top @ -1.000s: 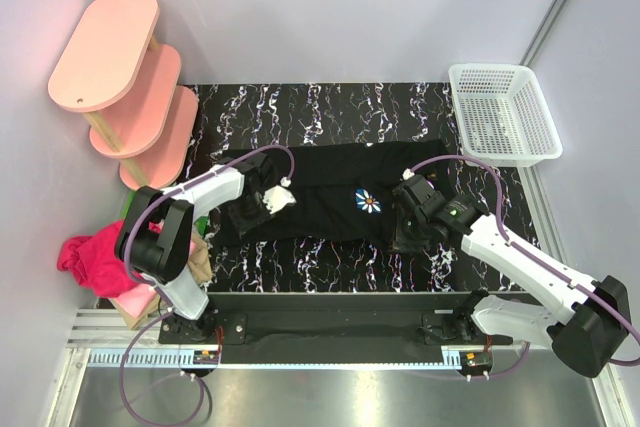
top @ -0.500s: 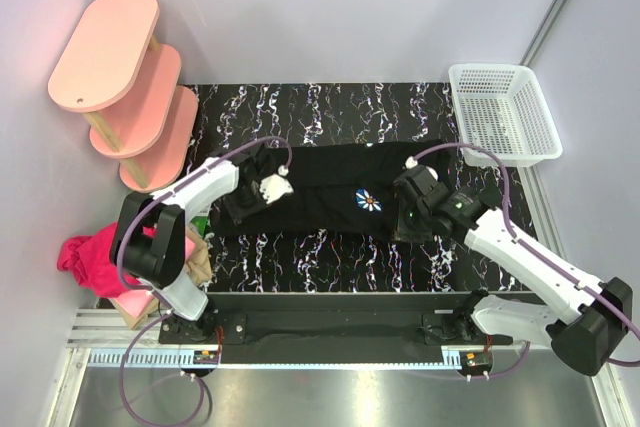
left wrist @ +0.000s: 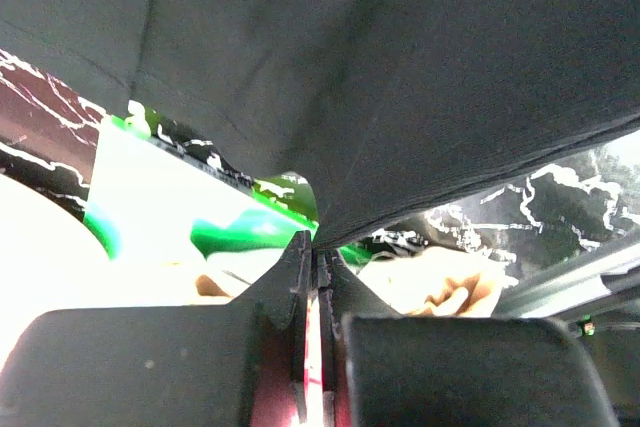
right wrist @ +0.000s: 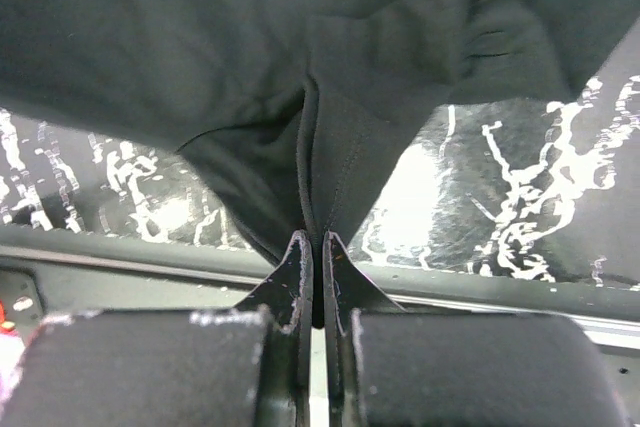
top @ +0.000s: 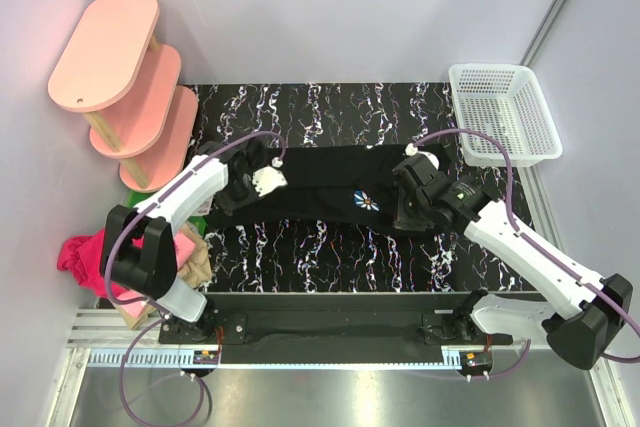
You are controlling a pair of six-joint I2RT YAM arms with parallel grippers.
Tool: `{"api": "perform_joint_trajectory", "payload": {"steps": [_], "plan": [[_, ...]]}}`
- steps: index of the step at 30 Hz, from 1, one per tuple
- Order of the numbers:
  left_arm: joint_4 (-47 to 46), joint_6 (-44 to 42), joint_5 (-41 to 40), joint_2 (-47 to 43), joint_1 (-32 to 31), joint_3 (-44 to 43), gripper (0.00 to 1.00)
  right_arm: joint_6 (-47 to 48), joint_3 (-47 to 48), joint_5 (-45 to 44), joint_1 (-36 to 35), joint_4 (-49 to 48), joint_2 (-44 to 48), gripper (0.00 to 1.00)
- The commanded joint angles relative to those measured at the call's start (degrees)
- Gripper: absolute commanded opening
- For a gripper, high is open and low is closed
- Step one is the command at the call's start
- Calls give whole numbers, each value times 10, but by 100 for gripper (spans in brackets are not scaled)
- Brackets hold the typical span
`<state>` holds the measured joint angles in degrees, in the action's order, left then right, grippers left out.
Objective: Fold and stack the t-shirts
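At the centre of the marbled desk, the black t-shirt lies spread crosswise, daisy print upward, with its near edge lifted at both ends. The left claw is clenched on the edge at the shirt's left end. The right claw is clenched on a pinch of cloth at the right end.

Risks, as judged:
- Each hold takes only a narrow margin of fabric, so a pull by one arm that outruns the other could drag the cloth free.
- Uneven travel would skew the fold line.
- The hanging cloth could catch the green packet lying just beyond the left claw.

Only the overhead view gives the shirt's whole outline and the pile of remaining tees off the desk's left side. Only the wrist views confirm the grips. They show the left claw pressed together on a thin edge, and the right claw closed over a doubled ridge of cloth.
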<state>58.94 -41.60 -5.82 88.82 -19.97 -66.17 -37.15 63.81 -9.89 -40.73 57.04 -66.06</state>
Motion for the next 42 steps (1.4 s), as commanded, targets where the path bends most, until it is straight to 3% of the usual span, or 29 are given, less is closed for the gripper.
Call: {"api": "perform_joint_trajectory", "payload": {"steps": [1,11,21,26,28,29,30,31,32,34,35,39,42], "plan": [[-1,-19,-37,19,13,-23,0,29,37,-56,7,16,-27,0],[-3,-29,-72,173,16,-198,0,102,109,-18,147,-47,-136,0],[-54,-58,-134,267,21,-232,0,127,184,21,189,-91,-272,0],[-73,-57,-172,319,39,-289,0,136,233,28,195,-97,-347,0],[-80,-50,-186,336,41,-311,11,138,242,28,199,-98,-376,0],[-85,-47,-194,340,42,-316,24,139,253,30,202,-99,-390,0],[-101,-45,-223,346,42,-317,53,144,261,30,205,-100,-398,4],[-111,-40,-241,348,41,-316,75,147,270,32,210,-99,-406,21],[-134,-40,-259,346,42,-313,98,150,287,28,214,-99,-418,30],[-143,-34,-293,337,42,-304,99,160,305,31,221,-99,-427,39],[-142,-28,-294,316,41,-303,99,161,320,29,224,-96,-430,51],[-138,-8,-258,222,16,-245,99,160,324,22,225,-92,-411,54],[-124,-1,-197,136,-42,-188,99,157,309,29,225,-91,-391,53]]}}
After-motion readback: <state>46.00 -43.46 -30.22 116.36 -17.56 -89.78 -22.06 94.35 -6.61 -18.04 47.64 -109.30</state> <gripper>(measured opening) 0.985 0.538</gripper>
